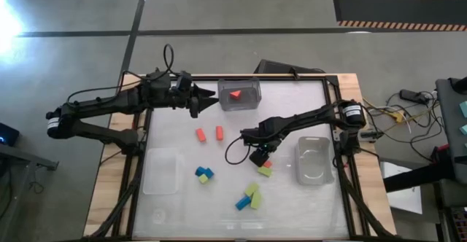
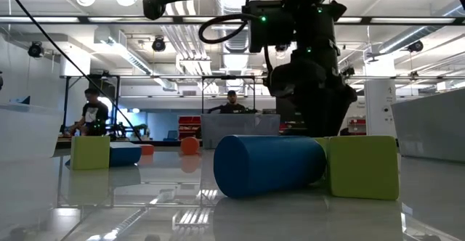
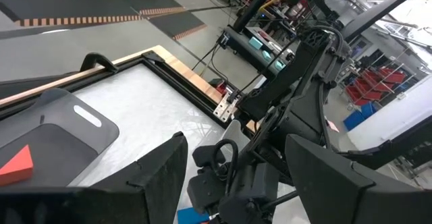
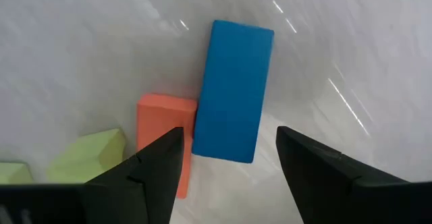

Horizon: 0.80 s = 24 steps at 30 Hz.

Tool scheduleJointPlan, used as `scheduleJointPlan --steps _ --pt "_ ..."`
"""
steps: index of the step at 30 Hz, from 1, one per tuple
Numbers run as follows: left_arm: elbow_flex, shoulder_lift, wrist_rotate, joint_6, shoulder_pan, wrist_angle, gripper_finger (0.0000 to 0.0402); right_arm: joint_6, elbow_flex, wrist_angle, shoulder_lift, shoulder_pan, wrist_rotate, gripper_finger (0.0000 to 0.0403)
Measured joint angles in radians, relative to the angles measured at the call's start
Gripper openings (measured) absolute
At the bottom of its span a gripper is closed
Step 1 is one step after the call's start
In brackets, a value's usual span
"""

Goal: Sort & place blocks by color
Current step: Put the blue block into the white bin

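Observation:
My right gripper (image 4: 229, 163) points down, open, just above a blue oblong block (image 4: 233, 92) lying flat on the table. The block's near end shows between the two fingers, which stand apart from it. An orange-red block (image 4: 162, 126) lies against the blue block's long side, with a yellow-green block (image 4: 88, 155) beyond it. In the high view this gripper (image 1: 260, 154) is right of the table's middle. My left gripper (image 1: 211, 96) hovers open near the far edge, beside a clear bin (image 1: 239, 94) that holds one orange-red wedge (image 1: 235, 95).
Two orange-red blocks (image 1: 209, 133) lie mid-table. A blue and yellow-green pair (image 1: 203, 174) and another blue and yellow-green cluster (image 1: 248, 196) lie nearer the front. Clear bins stand at the left (image 1: 162, 171) and right (image 1: 314, 160). People stand in the room behind the table.

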Motion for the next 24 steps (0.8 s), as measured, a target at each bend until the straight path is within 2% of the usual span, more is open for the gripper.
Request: scheduleJointPlan --steps 7,18,24 --pt "0.000 0.000 0.000 0.000 0.000 0.002 0.0233 -0.023 -0.010 0.012 0.000 -0.014 0.002 0.0210" --pt "0.000 0.000 0.001 -0.002 0.000 0.002 0.0233 -0.024 -0.011 0.039 0.000 -0.020 -0.001 0.0112" --pt "0.000 0.000 0.001 -0.003 0.000 0.002 0.0233 -0.024 -0.011 0.040 -0.002 -0.021 -0.003 0.0110"
